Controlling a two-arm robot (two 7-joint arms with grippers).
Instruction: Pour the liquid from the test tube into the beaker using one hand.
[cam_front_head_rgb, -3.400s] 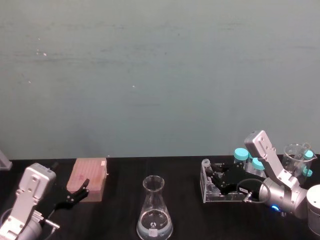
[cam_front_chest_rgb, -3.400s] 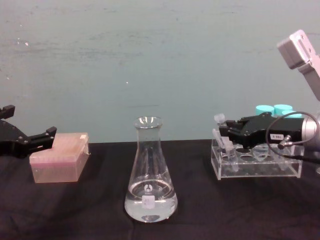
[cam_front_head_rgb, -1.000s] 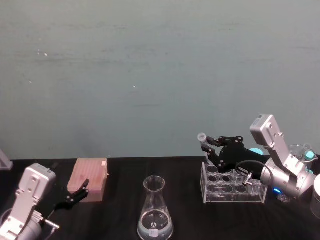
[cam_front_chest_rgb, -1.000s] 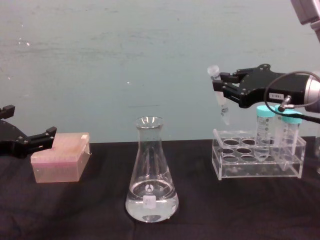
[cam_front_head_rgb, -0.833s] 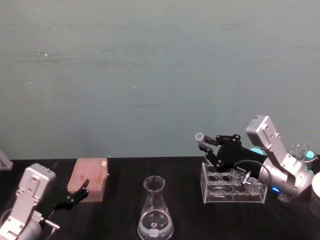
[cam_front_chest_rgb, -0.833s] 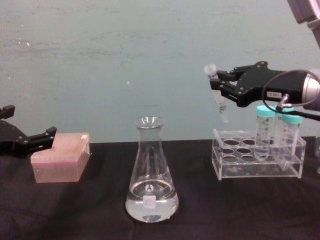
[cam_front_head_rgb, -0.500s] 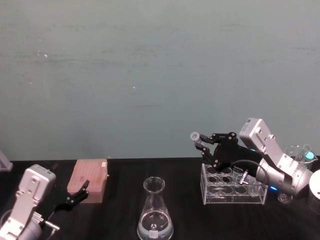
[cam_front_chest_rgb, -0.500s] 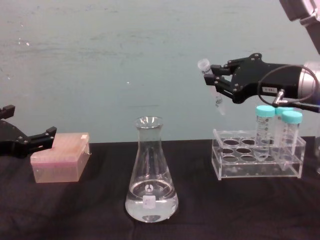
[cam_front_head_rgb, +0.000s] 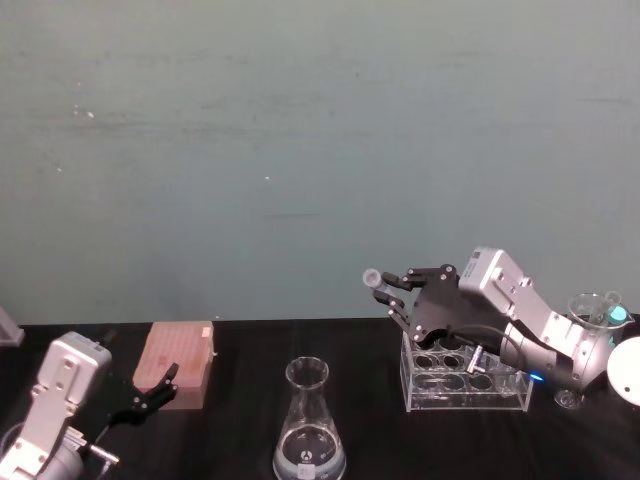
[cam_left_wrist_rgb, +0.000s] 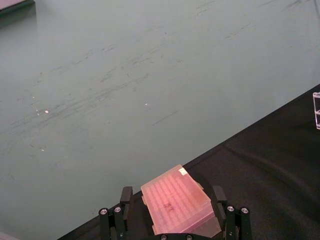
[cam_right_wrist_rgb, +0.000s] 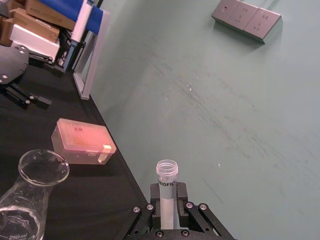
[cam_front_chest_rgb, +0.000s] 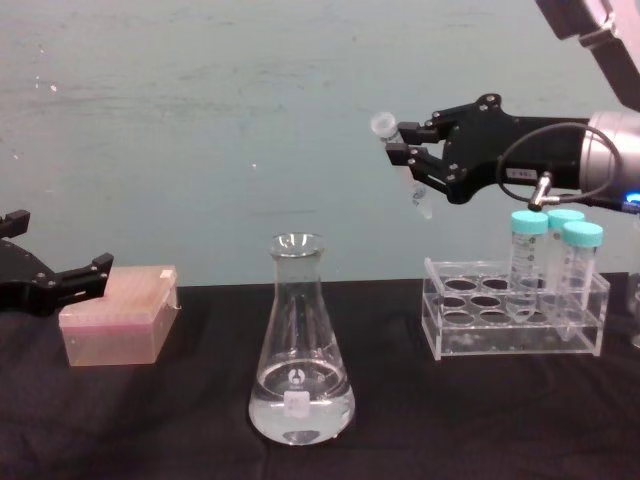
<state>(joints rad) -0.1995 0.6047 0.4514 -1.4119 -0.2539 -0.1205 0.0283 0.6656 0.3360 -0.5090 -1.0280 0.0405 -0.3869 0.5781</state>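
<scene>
My right gripper (cam_front_chest_rgb: 401, 152) is shut on the test tube (cam_front_chest_rgb: 403, 168), a slim clear tube with a whitish rim. It holds the tube in the air above the rack's left end, rim tilted slightly left. In the right wrist view the test tube (cam_right_wrist_rgb: 166, 186) stands between the fingers (cam_right_wrist_rgb: 145, 216). Any liquid inside it is too small to tell. The beaker (cam_front_chest_rgb: 300, 350), a conical flask, stands lower and to the left, with shallow clear liquid (cam_front_chest_rgb: 300, 415) in its base. From the head, the test tube (cam_front_head_rgb: 376, 283) is up and right of the beaker (cam_front_head_rgb: 309, 425).
The clear rack (cam_front_chest_rgb: 515, 325) holds three teal-capped tubes (cam_front_chest_rgb: 529, 262) at the right. A pink box (cam_front_chest_rgb: 118, 320) sits at the left, with my parked left gripper (cam_front_chest_rgb: 60, 250) open beside it. A small glass vessel (cam_front_head_rgb: 592, 310) stands far right.
My right gripper lifted the test tube out of the rack and carried it up and left toward the beaker. The left arm has stayed put.
</scene>
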